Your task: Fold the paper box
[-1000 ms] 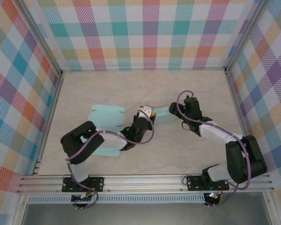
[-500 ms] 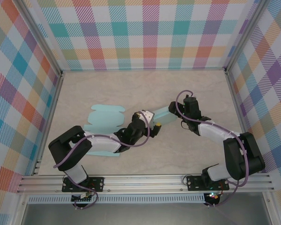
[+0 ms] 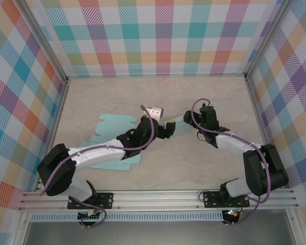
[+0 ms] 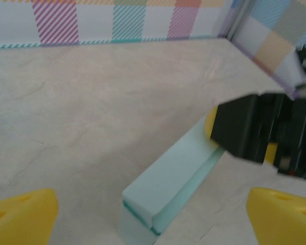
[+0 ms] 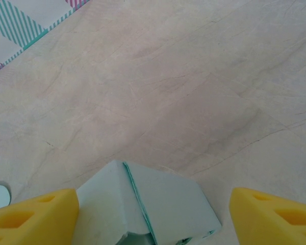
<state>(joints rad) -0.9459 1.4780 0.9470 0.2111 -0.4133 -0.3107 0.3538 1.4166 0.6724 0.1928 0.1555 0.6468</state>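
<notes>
Partly | paper box (image 3: 110, 125) under left arm (image 3: 97, 152) | right end effector (image 5: 154, 218) grip unclear

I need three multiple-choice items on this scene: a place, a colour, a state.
1. Where on the table lies the flat sheet? A. left side B. right side C. far right corner
2. What colour is the box? A. red B. pale teal C. black
3. How is the left gripper? A. shut on the box B. shut on nothing C. open
Answers: 1 A: it lies left of the box. 2 B: both wrist views show pale teal. 3 C: its yellow fingers stand wide apart.
</notes>
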